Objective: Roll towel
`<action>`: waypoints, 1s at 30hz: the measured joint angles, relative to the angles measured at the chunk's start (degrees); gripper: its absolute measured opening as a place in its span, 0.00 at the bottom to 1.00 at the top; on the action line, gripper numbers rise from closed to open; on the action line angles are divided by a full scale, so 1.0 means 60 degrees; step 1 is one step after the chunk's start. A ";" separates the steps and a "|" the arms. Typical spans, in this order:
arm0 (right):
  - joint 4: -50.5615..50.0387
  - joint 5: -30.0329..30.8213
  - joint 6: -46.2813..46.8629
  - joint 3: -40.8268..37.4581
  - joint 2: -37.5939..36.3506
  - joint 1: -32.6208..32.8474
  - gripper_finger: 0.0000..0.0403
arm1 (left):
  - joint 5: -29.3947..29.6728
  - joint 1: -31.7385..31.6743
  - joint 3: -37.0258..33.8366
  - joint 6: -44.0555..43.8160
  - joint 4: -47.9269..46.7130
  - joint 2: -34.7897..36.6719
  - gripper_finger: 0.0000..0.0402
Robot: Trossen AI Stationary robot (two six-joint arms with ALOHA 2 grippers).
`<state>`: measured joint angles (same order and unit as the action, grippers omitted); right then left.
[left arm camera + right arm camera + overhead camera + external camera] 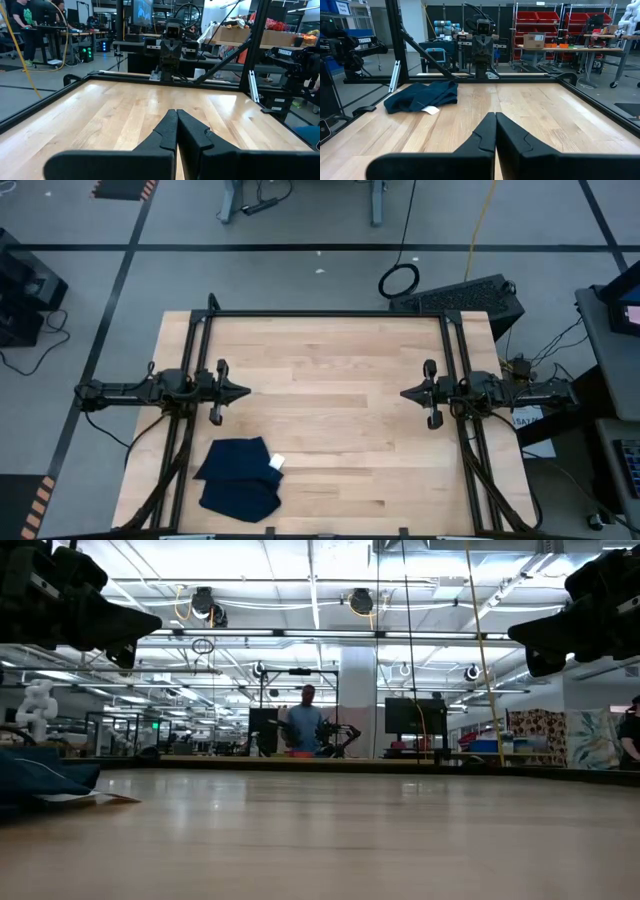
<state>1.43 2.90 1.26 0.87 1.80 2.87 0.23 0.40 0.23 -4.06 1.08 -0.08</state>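
Note:
The towel [238,477], a dark navy cloth, lies crumpled on the wooden table near its front left corner, a small white tag [277,463] at its right edge. It also shows in the right wrist view as the towel [422,96] and at the low view's left edge as the towel [40,780]. My left gripper [246,391] hovers shut at the table's left side, above and behind the towel, pointing level toward the right. My right gripper [403,393] hovers shut at the table's right side, pointing level toward the left. Neither touches anything.
A black metal frame [325,314] runs along the table's far edge and down both sides. Bare wood [330,410] stretches between the two grippers. A person [305,725] stands in the room beyond the far edge.

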 joint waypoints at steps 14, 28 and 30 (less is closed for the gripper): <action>0.0051 0.0004 -0.0042 0.0001 -0.0004 0.0000 0.00 | -0.0002 0.0000 0.0002 -0.0001 0.0000 -0.0004 0.02; 0.0126 0.0004 0.0115 0.0003 0.0004 0.0000 0.00 | -0.0002 -0.0002 0.0002 -0.0001 0.0000 0.0000 0.02; 0.0180 0.0004 0.0308 0.0003 0.0004 0.0000 0.00 | 0.0000 -0.0001 0.0001 0.0000 0.0000 -0.0002 0.02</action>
<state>2.51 2.92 3.11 0.89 1.83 2.87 0.23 0.40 0.24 -4.06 1.08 -0.09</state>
